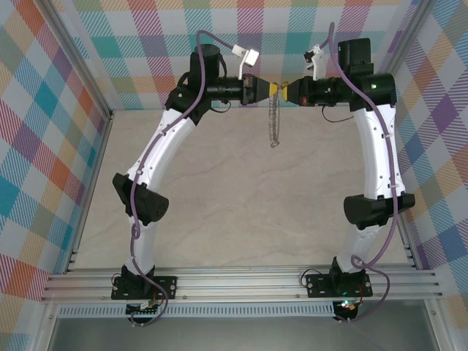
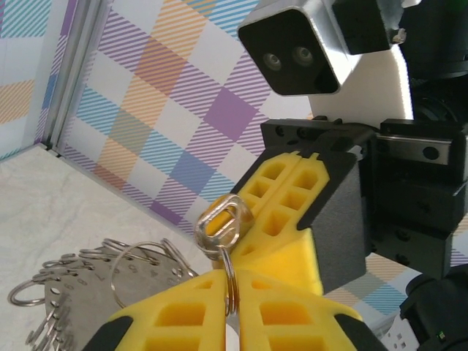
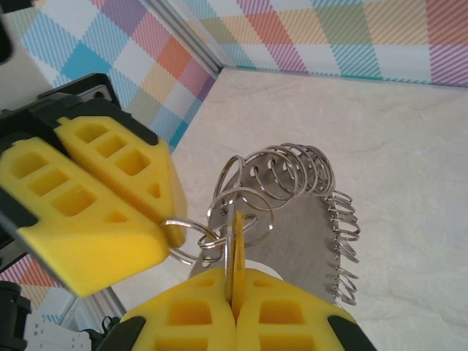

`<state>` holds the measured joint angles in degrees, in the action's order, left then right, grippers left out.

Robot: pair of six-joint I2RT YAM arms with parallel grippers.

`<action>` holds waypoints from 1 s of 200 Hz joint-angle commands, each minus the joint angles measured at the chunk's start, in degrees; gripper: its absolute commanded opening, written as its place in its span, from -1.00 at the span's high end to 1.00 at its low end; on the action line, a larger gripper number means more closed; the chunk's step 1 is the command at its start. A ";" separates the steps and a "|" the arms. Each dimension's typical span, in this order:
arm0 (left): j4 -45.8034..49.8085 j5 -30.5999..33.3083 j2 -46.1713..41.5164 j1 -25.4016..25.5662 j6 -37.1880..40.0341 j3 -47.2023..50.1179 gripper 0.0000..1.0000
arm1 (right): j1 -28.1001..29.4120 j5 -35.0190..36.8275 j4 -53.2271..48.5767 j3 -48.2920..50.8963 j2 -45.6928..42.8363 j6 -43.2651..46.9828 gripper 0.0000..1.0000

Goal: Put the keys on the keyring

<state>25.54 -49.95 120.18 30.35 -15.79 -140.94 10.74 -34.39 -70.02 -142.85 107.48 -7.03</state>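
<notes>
**Desk:** Where do your claws stand?

**Me:** Both are raised over the far end of the pale table (image 1: pixel 241 197), meeting tip to tip in front of the plaid back wall (image 1: pixel 285 29). My left gripper (image 2: pixel 229 284) is pinched on a thin wire loop of the keyring (image 3: pixel 292 227). My right gripper (image 3: pixel 232 281) is clenched on the key (image 3: pixel 235 245), whose gold edge stands upright in its grip.

**Desk:** And the ring itself?

**Me:** It hangs limp just below the two tips, a grey plate with its rim loops fanned out. The key sits among the small loops where my claws meet. Whether it is threaded on, I cannot tell.
</notes>
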 commanded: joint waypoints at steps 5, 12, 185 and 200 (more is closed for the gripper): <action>0.38 -1.31 0.16 -0.03 -0.66 -1.69 0.68 | -0.28 3.20 -0.76 -1.22 1.45 -1.64 1.00; 0.51 -1.39 0.27 -0.09 -0.60 -1.66 0.64 | -0.28 3.72 -1.14 -1.29 1.74 -1.76 1.00; -4.38 14.66 -9.00 -5.46 -7.08 15.58 0.32 | -0.28 11.48 1.25 8.15 7.31 -1.24 1.00; -4.68 15.46 -10.07 -5.82 -7.32 17.66 0.31 | -0.31 12.28 1.24 8.41 8.47 -0.97 1.00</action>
<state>23.99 -36.95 115.20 25.28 -21.67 -125.45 10.57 -23.11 -71.13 -134.82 114.50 -8.32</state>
